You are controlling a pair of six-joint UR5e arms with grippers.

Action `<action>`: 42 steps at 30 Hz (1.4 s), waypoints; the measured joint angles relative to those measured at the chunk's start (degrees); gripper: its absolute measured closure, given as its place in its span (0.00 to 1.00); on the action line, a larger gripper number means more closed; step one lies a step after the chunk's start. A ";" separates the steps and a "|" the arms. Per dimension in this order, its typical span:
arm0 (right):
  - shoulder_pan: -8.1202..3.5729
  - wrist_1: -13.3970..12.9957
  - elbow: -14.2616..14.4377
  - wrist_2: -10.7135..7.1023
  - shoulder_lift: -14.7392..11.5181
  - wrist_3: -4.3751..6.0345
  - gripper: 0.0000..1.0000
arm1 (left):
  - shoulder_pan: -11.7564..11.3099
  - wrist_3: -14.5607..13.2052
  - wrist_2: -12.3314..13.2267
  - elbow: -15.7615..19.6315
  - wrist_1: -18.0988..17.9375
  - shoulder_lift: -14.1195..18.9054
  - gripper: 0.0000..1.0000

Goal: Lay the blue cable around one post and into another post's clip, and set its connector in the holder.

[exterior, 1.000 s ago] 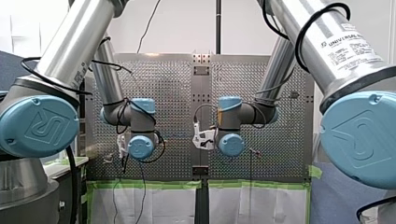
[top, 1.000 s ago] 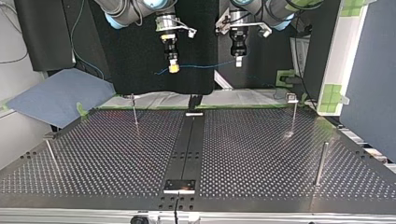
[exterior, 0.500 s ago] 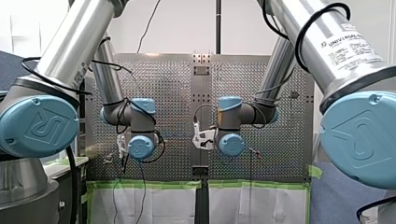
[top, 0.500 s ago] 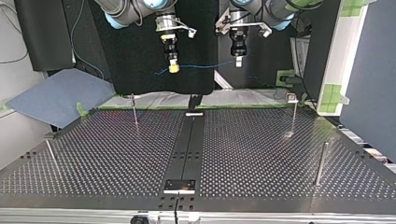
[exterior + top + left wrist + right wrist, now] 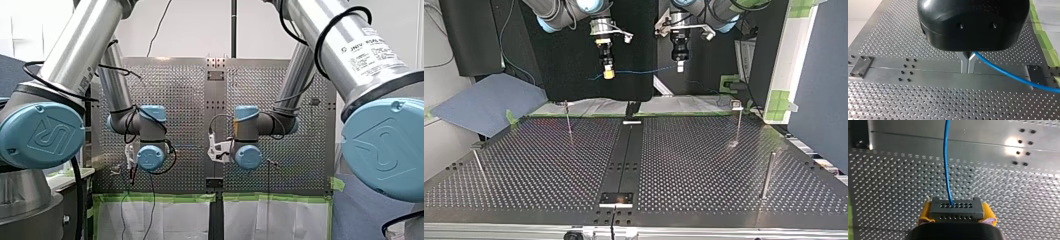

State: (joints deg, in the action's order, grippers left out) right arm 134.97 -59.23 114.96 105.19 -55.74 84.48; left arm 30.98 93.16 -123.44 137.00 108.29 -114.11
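Hanging high above the table (image 5: 704, 165), the blue cable (image 5: 644, 71) spans both grippers: left gripper (image 5: 967, 66) pinches it, right gripper (image 5: 956, 210) clamps its connector (image 5: 968, 213). Risk: arms diverging could tear cable from connector.

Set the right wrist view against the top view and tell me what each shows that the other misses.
Only the right wrist view: the connector, a dark block with rows of holes, clamped between yellow pads. Only the top view: my left tool with the blue cable strung to it, and thin posts standing on the perforated table. Both: my right tool, the blue cable and the perforated table.
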 joint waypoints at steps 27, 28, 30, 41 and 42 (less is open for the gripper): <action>-0.18 0.16 -0.12 0.03 2.68 0.00 1.00 | -0.79 -2.90 0.96 0.77 4.72 0.17 1.00; -0.18 0.16 -0.12 0.02 2.68 0.00 1.00 | -0.80 -2.93 0.96 0.78 5.15 0.17 1.00; -0.18 0.16 -0.12 0.02 2.69 0.00 1.00 | -0.80 -2.96 0.96 0.78 5.79 0.17 1.00; -0.15 0.19 -0.09 0.06 2.66 0.03 1.00 | -0.83 -3.00 0.99 0.78 6.30 0.15 1.00; -0.07 0.29 0.00 0.16 2.57 0.12 1.00 | -0.92 -3.02 1.04 0.73 6.28 0.11 1.00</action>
State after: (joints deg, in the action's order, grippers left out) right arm 134.90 -58.95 114.97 105.35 -53.17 84.60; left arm 30.05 90.14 -122.40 137.72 114.57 -114.00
